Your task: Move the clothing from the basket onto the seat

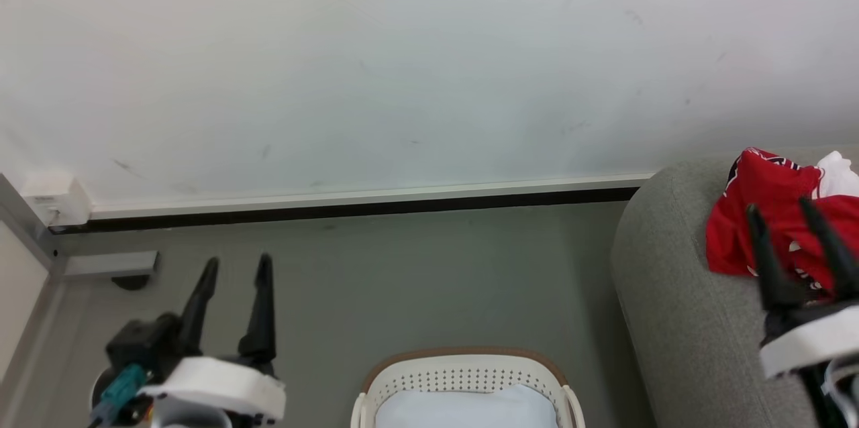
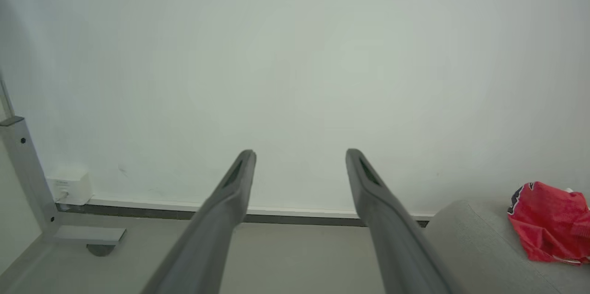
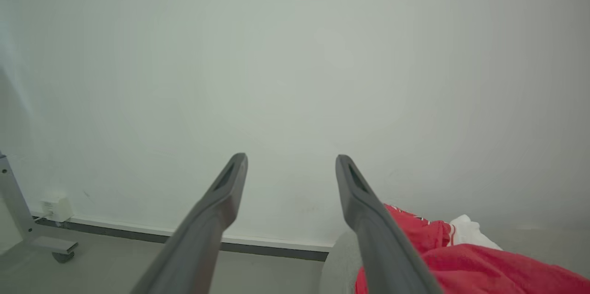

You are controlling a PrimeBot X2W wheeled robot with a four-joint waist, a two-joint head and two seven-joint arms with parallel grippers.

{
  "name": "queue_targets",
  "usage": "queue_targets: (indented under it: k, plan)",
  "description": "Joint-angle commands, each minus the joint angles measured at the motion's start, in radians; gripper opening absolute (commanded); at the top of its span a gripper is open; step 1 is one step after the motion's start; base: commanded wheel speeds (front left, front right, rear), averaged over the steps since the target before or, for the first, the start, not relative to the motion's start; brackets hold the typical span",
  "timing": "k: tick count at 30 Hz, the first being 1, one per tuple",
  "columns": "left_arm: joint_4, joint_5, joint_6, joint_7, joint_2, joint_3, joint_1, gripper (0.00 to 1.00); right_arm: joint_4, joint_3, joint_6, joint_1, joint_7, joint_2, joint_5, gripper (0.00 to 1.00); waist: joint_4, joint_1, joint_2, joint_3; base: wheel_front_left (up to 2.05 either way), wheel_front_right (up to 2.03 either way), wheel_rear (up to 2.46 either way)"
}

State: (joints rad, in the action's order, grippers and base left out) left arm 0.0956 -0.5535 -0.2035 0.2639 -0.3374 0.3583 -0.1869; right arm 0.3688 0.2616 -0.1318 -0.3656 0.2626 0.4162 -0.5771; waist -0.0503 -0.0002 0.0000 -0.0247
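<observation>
The red clothing (image 1: 772, 213) with white parts lies bunched on the light-grey seat (image 1: 678, 294) at the right, also visible as clothing (image 2: 551, 220) on the seat (image 2: 465, 234) and as clothing (image 3: 461, 261) by the seat (image 3: 339, 261). The white basket (image 1: 463, 374) with a brown rim sits at the bottom centre, holding a pale white-blue cloth (image 1: 466, 408). My right gripper (image 1: 782, 206) stands open over the clothing, nothing between its fingers; the same right gripper (image 3: 290, 160) points at the wall. My left gripper (image 1: 238, 263) is open above the floor left of the basket; the left gripper (image 2: 299, 153) is empty.
A white wall (image 1: 402, 59) with a dark baseboard (image 1: 335, 210) runs behind. A grey frame leg with a castor (image 1: 114, 267) and a white wall box (image 1: 57, 200) stand at the far left. Grey floor (image 1: 416, 280) lies between basket and wall.
</observation>
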Motion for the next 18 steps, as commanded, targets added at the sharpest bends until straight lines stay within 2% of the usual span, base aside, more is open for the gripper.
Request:
queue_targets:
  k: [1,4,9,14,18]
  plan:
    - [-0.004,0.03,0.004,0.0,0.014,-0.03,0.038,1.0,-0.033,-0.028,0.002,0.056,0.002,-0.033,0.039,1.0,0.003,0.0002,0.0,0.002,0.0,0.0,0.0]
    - [-0.001,0.082,0.028,0.0,0.052,-0.097,0.095,1.0,-0.094,-0.079,0.002,0.15,0.002,-0.119,0.113,1.0,0.005,0.0002,0.0,0.007,0.0,0.0,0.0]
    - [0.014,0.179,0.091,0.0,0.124,-0.189,0.157,1.0,-0.141,-0.116,0.002,0.243,0.002,-0.22,0.214,1.0,0.006,0.0002,0.0,0.014,0.0,0.0,0.0]
    - [0.041,0.256,0.158,0.001,0.188,-0.264,0.186,1.0,-0.136,-0.129,0.002,0.261,0.002,-0.281,0.265,1.0,0.004,0.0002,0.0,0.017,0.0,0.0,0.0]
    - [0.053,0.299,0.206,0.001,0.222,-0.312,0.195,1.0,-0.129,-0.128,0.002,0.255,0.001,-0.301,0.276,1.0,0.001,0.0002,0.0,0.017,0.0,0.0,0.0]
